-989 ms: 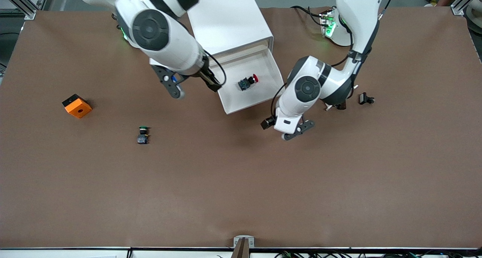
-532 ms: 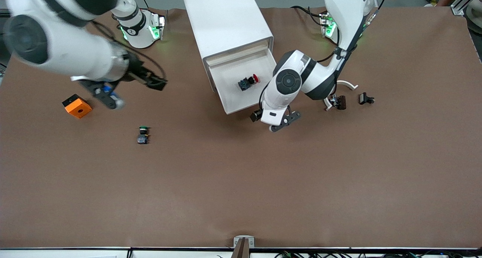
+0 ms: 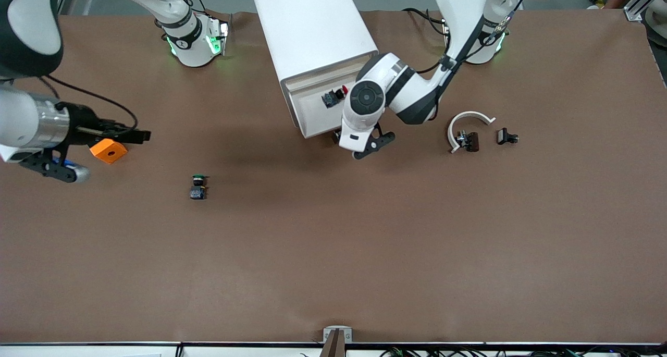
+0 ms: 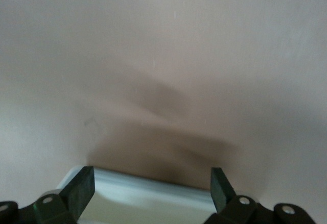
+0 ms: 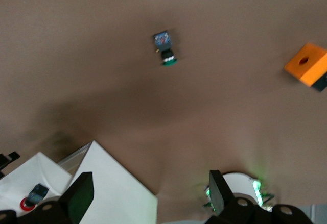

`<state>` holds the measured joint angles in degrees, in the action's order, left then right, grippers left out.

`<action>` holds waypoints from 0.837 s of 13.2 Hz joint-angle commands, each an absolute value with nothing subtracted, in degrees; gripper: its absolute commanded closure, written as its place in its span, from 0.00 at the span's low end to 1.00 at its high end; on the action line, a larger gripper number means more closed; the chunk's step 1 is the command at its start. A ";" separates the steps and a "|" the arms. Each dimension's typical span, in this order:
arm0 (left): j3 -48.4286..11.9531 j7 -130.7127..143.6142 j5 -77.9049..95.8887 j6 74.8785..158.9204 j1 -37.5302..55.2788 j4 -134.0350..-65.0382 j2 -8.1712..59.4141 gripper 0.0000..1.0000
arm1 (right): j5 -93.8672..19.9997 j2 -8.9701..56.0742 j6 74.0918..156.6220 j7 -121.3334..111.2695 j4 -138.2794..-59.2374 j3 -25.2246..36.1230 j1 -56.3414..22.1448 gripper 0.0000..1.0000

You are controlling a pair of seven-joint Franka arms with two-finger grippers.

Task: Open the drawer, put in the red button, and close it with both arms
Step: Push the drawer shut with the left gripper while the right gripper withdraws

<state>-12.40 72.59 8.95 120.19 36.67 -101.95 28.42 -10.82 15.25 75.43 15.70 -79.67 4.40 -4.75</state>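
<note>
Nearest my camera sits the green button point(image 3: 197, 186), out on the bare worktop point(image 3: 333, 253); it is the look-alike, so I leave it where it lies. A little farther off, toward the right arm's end, my right tool point(image 3: 54, 165) hangs over the worktop just beside the orange block point(image 3: 108, 150), fingers spread wide and holding nothing; I judge it is parked out there so the drawer front is free. Toward the left arm's end lie a white curved clip point(image 3: 467, 122) and a small black part point(image 3: 506, 136), both apart from the action. My left tool point(image 3: 365, 144) sits at the drawer's front panel, fingers wide with nothing between them; its wrist view shows the pale drawer edge point(image 4: 153, 191) between the fingers point(image 4: 79, 191), which suits a push, not a grip. The red button point(image 3: 337, 95) lies inside the drawer point(image 3: 312, 114), near the cabinet point(image 3: 311, 26) mouth, so I judge the placing done and only the closing left, with the drawer part way out
</note>
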 commanded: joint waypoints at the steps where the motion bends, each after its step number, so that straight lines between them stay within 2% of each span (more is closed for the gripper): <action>1: -14.85 77.07 8.70 119.18 38.22 -101.77 28.65 0.00 | -8.09 10.39 84.68 6.27 -89.34 3.34 -2.64 0.00; 5: -16.69 81.91 8.79 117.52 41.04 -102.04 28.74 0.00 | -1.25 0.89 104.46 1.41 -107.63 2.99 -3.51 0.00; 8: -18.10 83.76 8.79 116.81 41.22 -102.04 29.09 0.00 | -0.09 0.35 106.61 -1.93 -108.81 2.90 -3.52 0.00; 11: -17.41 83.76 8.79 116.72 39.48 -100.91 29.00 0.00 | 0.00 0.35 106.52 -4.20 -105.92 2.64 -3.60 0.00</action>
